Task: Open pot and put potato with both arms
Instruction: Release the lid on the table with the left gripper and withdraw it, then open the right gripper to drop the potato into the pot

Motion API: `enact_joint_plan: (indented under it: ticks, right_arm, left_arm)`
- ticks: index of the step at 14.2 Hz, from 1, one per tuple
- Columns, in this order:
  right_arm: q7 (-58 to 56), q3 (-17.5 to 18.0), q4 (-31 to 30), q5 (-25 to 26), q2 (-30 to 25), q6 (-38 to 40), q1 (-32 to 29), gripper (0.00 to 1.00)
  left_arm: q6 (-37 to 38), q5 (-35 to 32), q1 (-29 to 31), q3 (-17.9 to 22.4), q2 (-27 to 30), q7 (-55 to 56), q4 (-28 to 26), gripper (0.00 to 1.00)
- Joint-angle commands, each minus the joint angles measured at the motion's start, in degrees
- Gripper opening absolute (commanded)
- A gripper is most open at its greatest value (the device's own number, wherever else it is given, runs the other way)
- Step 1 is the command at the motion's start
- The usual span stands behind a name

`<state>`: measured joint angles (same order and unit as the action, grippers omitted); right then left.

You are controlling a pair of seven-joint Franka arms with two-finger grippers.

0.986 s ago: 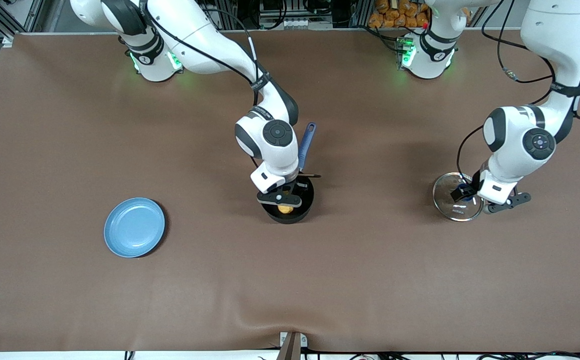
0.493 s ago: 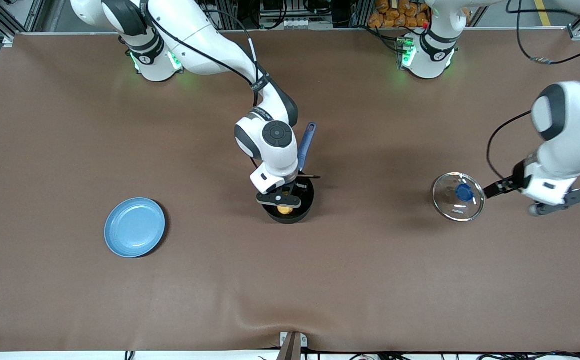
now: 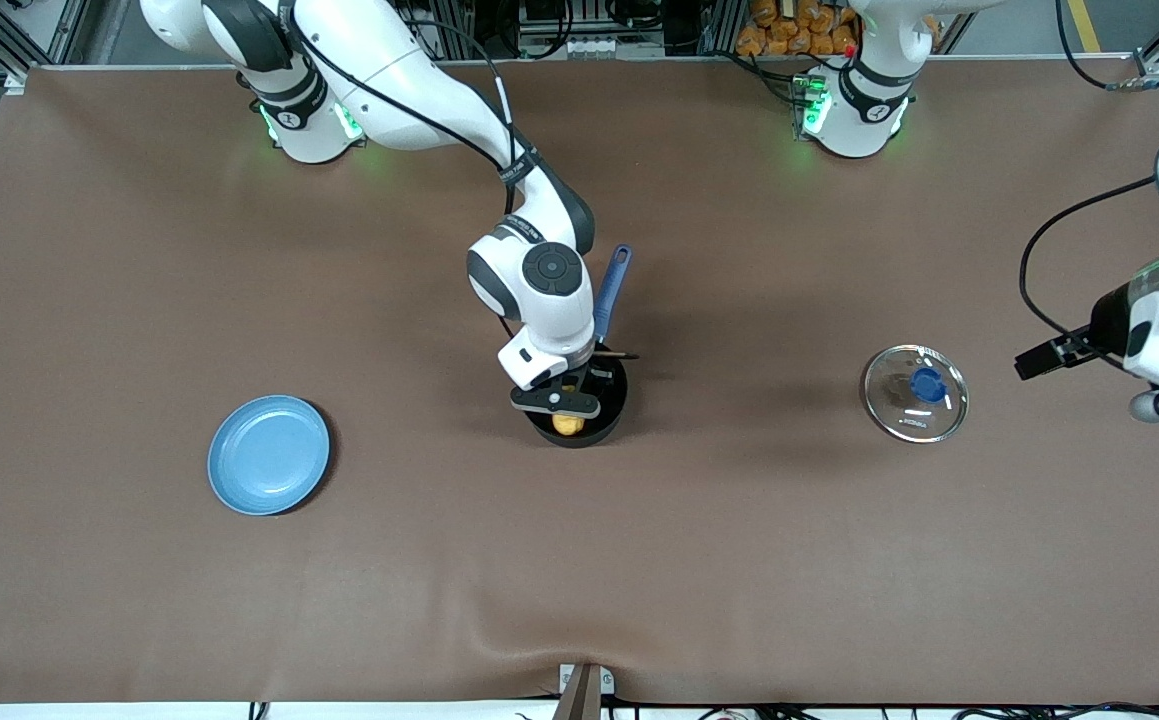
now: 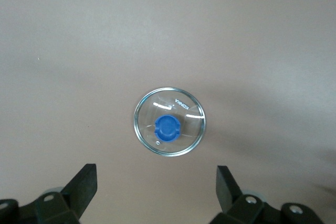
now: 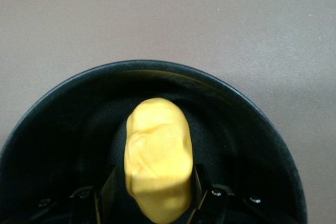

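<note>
The black pot (image 3: pixel 601 412) stands mid-table, its blue handle (image 3: pixel 611 290) pointing toward the robots' bases. My right gripper (image 3: pixel 563 407) reaches down into it. In the right wrist view the pot's rim (image 5: pixel 247 103) rings the yellow potato (image 5: pixel 157 150). The right gripper (image 5: pixel 152 176) is part open around the potato, with a finger (image 5: pixel 109 182) at each side. The potato also shows in the front view (image 3: pixel 567 424). My left gripper (image 3: pixel 1039 358) is open and empty, up in the air beside the glass lid (image 3: pixel 899 410), toward the left arm's end. The left wrist view shows that gripper (image 4: pixel 155 176) above the table with the lid (image 4: pixel 181 108) ahead.
The clear glass lid with its blue knob (image 3: pixel 927 383) lies flat on the brown table cloth. A flat light-blue plate (image 3: pixel 268 454) lies toward the right arm's end, nearer the front camera than the pot.
My left gripper let go of the lid's knob, opened and rose away toward the left arm's end of the table. The lid stays on the table. The right gripper has barely moved.
</note>
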<state>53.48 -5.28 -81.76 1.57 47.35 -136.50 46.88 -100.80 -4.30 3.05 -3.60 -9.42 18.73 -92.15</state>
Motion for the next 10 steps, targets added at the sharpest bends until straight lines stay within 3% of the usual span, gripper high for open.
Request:
enact_joint_plan:
  ticks: [1, 4, 10]
  right_arm:
    - [0.93, -0.17, 1.16, 0.54, -0.41, 0.88, -0.12, 0.66]
    - [1.01, -0.26, 1.42, 0.45, -3.92, 6.31, -0.12, 0.66]
    - [0.31, -0.35, 1.42, 0.27, -19.63, 22.91, -2.13, 0.65]
  left_arm:
    - [1.83, 0.17, 0.28, -1.75, 3.35, -1.69, 0.56, 1.00]
    - [3.67, 1.13, 0.20, -3.16, 5.02, -1.16, 0.56, 1.00]
    - [4.47, 1.58, 0.29, -4.84, 6.96, -1.24, 0.39, 1.00]
